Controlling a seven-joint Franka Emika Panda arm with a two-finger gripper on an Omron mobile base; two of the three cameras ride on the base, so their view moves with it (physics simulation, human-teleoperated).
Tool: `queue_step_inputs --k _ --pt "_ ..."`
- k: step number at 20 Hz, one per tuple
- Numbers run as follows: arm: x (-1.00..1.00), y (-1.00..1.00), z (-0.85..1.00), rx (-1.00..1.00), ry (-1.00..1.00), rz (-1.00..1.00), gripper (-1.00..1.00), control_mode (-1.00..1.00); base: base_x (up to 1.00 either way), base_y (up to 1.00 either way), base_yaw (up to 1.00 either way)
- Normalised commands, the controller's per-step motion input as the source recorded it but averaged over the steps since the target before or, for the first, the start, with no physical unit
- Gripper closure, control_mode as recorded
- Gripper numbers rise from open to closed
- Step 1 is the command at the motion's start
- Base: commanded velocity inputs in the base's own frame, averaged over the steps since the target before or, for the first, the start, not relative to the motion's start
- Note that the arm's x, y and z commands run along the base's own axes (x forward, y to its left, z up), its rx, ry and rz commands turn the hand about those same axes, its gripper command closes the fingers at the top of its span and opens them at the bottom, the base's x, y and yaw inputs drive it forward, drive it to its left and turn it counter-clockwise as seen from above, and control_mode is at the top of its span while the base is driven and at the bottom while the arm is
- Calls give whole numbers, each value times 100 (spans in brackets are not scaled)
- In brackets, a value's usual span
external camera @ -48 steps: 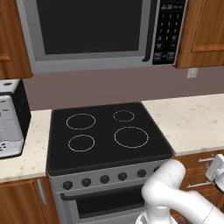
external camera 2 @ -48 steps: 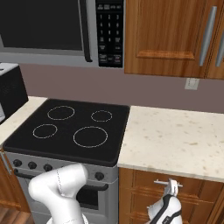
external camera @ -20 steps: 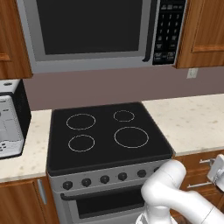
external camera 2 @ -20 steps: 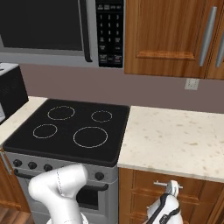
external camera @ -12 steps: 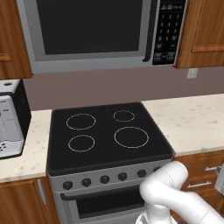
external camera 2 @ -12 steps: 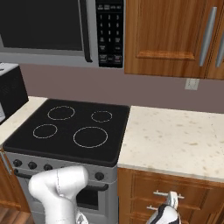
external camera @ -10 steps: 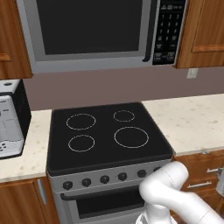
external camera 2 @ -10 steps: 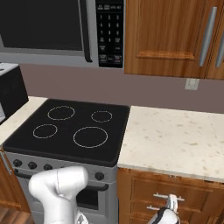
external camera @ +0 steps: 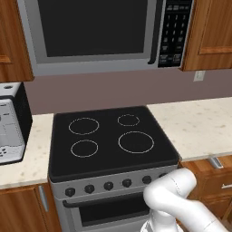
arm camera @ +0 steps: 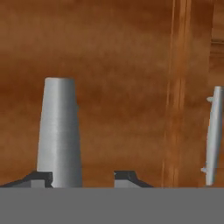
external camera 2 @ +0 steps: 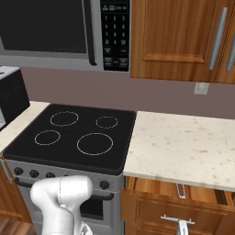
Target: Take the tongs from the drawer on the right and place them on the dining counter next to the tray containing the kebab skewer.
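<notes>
Beige speckled tabletop (external camera: 199, 124) flanks black stove (external camera: 108, 140). Right base view: drawer (external camera 2: 179, 202) pulled partly out under tabletop, tongs (external camera 2: 181, 190) lying inside. Hand view: claw (arm camera: 83, 177) parted around silver bar handle (arm camera: 59, 131), wood front just beyond.

One stove (external camera: 108, 149) with four burner rings, one microwave (external camera: 104, 31), one open drawer (external camera 2: 179, 202), one coffee machine (external camera: 11, 122).

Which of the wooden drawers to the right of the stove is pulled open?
The top drawer, directly under the beige counter; its inside shows, while the drawer below stays shut.
</notes>
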Motion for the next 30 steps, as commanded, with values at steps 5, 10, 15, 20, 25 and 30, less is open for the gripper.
queue_step_inputs --k 5,10,15,20,25,30 --pt "-100 -65 -64 -4 5 -7 100 -100 0 0 0" --pt "-100 -70 -69 -5 7 -9 100 -100 0 0 0" --pt "-100 -74 -77 -7 9 -9 100 -100 0 0 0" --pt "-100 -61 -48 -4 7 -8 100 -100 0 0 0" --pt "-75 -33 11 2 0 -9 100 -100 0 0 0" --pt "-38 -11 58 1 0 -21 -100 -100 0 0 0"
